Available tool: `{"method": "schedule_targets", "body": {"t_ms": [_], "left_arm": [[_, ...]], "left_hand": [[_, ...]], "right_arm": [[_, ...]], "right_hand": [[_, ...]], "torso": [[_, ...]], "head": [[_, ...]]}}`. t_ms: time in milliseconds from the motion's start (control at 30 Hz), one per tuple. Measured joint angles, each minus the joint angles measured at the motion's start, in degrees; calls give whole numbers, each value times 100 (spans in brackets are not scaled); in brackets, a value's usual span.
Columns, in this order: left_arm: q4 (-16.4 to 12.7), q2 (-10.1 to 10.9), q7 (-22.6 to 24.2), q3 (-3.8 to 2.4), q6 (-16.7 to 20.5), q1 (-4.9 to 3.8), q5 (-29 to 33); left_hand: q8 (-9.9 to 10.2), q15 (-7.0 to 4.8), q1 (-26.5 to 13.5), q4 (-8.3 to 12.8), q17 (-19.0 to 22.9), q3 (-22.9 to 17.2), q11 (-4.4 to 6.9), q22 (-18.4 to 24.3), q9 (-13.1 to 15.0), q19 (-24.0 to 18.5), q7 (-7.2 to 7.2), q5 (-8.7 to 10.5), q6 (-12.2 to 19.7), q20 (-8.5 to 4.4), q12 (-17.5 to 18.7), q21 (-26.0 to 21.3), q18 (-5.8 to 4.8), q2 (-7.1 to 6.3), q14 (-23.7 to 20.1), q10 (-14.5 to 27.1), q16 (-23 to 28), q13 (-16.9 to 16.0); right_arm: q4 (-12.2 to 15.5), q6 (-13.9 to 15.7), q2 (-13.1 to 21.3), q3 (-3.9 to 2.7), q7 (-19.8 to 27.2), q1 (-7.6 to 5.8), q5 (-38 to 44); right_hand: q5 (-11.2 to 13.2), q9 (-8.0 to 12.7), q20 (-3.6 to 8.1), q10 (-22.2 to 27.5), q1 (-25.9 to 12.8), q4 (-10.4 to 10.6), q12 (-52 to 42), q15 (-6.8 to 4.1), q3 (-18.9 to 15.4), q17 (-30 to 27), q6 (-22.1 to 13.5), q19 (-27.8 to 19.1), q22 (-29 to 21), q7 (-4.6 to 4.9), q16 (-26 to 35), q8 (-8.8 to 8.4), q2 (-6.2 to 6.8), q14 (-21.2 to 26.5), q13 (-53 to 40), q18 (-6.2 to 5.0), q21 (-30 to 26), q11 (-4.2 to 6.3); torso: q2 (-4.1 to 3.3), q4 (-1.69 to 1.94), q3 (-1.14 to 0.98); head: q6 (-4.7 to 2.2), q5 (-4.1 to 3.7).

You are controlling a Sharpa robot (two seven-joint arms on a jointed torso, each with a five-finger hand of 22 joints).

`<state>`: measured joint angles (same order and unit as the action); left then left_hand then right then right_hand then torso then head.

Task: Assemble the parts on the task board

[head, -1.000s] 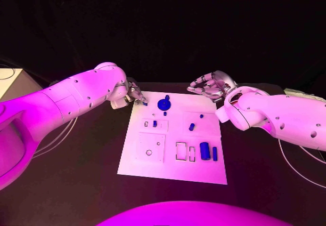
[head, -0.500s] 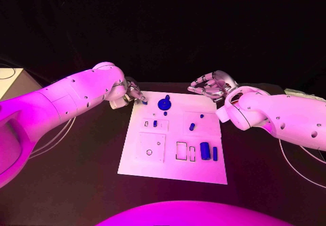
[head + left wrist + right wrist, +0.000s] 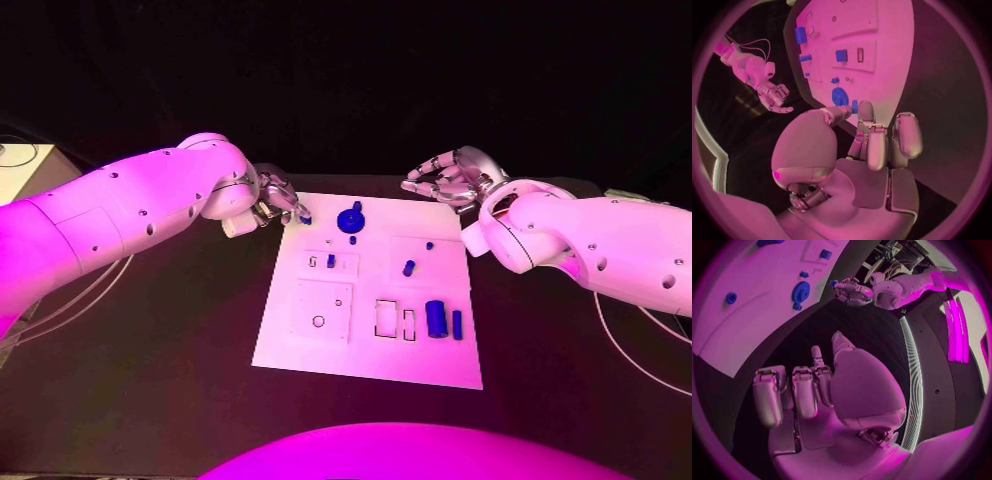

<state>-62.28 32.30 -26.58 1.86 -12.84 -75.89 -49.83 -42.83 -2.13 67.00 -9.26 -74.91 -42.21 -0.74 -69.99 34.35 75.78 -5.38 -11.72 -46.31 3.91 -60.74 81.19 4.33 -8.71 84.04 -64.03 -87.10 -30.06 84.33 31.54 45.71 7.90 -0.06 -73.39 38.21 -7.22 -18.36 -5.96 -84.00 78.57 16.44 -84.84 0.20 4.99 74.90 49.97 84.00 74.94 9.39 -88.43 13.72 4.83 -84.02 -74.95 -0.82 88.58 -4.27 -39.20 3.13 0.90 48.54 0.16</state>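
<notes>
The white task board (image 3: pixel 361 350) lies in the middle of the black table. My left hand (image 3: pixel 277 203) hovers at the board's far left corner and pinches a small blue part (image 3: pixel 304 218) between thumb and a finger; the same blue part (image 3: pixel 854 106) sits at the fingertips in the left wrist view. Just beside it on the board stands a round blue disc (image 3: pixel 348 221) with a peg. My right hand (image 3: pixel 450 182) hangs beyond the board's far right corner, palm down, fingers curled, holding nothing. Several more blue parts stand on the board, among them a thick cylinder (image 3: pixel 436 320).
Rectangular recesses (image 3: pixel 385 320) and a ring-shaped hole (image 3: pixel 317 322) mark the board's near half. A pale box (image 3: pixel 22 170) stands at the table's left edge. Cables (image 3: pixel 627 350) trail under my right arm.
My left arm has swung a little outward while its hand has risen a little at the board's far left corner with the blue part. The right hand has barely moved.
</notes>
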Motion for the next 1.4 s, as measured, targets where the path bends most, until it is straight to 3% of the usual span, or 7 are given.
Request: {"method": "schedule_targets", "body": {"t_ms": [333, 533, 700, 800, 933, 1067, 1400], "left_arm": [[-981, 428, -91, 58, 61, -2, -28], [-1396, 602, -175, 110, 106, 3, -131], [-1584, 661, -274, 150, 151, 5, -309], [-1657, 674, -334, 170, 167, 8, -416], [-1713, 679, -399, 191, 178, 11, -531], [-1739, 671, -452, 212, 188, 19, -632], [-1693, 542, -530, 257, 210, 102, -826]], "left_hand": [[-66, -60, -212, 1, 0, 0, 63, -132, 1, 113, 70, -328, -111, -53, -127, 81, 0, -73, -15, -265, -50, -226], [-112, -85, -279, 1, 0, 0, 81, -166, 120, 142, 85, -445, -125, -82, -200, 81, 0, -80, 1, -350, -50, -359], [-128, -84, -317, 1, 0, 0, 101, -244, 122, 204, 110, -519, -151, -81, -258, 126, 0, -118, 1, -411, -72, -432], [-129, -84, -339, 1, 0, 0, 84, -265, 122, 204, 110, -525, -151, -82, -266, 126, 0, -96, 1, -429, -72, -456], [-129, -96, -340, 1, 0, 0, 103, -293, 122, 237, 90, -557, -172, -90, -266, 148, 0, -96, -10, -451, -72, -479], [-129, -104, -358, 11, 0, 10, 104, -324, 122, 257, 99, -557, -180, -94, -288, 148, 1, -114, -20, -453, -72, -492], [-146, -125, -379, 18, 0, 16, 105, -356, 121, 265, 112, -581, -193, -103, -315, 174, 1, -135, 1, -491, -94, -525]], "right_arm": [[-51, 5, -5, 7, 25, 3, -8], [-86, 39, -11, 18, 120, 7, -45], [-126, 121, -26, 21, 298, 7, -135], [-159, 181, -42, 22, 469, 7, -224], [-210, 229, -59, 22, 695, 8, -381], [-269, 236, -79, 22, 878, 8, -549], [-348, 218, -112, 23, 1192, 8, -878]], "right_hand": [[-44, 0, 0, 162, 0, 0, 290, 0, 0, 0, 0, 0, -1, 0, 184, 48, 0, 0, 0, -22, -499, -27], [-61, -12, 29, 1071, 0, 6, 1511, -3, 124, -236, -38, -338, -55, -37, 766, 134, 0, 3, 343, -365, -1909, 1], [-123, -18, -15, 2523, 98, 7, 3604, -2, 376, -2109, -141, -1525, -1953, -27, 2440, 222, 98, 799, 2232, -883, -4959, -109], [-190, -17, -99, 2908, 108, 4, 4430, 99, 564, -3252, -207, -1969, -2686, 18, 3790, 267, 108, 1637, 3001, -906, -6009, -159], [-389, 29, -399, 3224, 175, 4, 5818, 408, 973, -3988, -363, -2575, -3660, 181, 5368, 275, 239, 2606, 4495, -905, -7197, -360], [-469, 137, -672, 3168, 136, -34, 6646, 668, 1268, -4862, -438, -2755, -4648, 260, 6764, 75, 365, 2900, 5721, -904, -8079, -578], [-578, 273, -905, 3221, 85, -161, 7280, 864, 1396, -5762, -534, -3022, -5850, 205, 7797, -202, 416, 2989, 6831, -901, -8482, -711]], "torso": [[49, 16, 12], [48, 14, 19], [44, 21, 19], [40, 19, 18], [38, 15, 16], [36, 14, 16], [35, 20, 14]], "head": [[21, -1], [12, 13], [15, 14], [24, 18], [31, 23], [38, 27], [74, 35]]}}
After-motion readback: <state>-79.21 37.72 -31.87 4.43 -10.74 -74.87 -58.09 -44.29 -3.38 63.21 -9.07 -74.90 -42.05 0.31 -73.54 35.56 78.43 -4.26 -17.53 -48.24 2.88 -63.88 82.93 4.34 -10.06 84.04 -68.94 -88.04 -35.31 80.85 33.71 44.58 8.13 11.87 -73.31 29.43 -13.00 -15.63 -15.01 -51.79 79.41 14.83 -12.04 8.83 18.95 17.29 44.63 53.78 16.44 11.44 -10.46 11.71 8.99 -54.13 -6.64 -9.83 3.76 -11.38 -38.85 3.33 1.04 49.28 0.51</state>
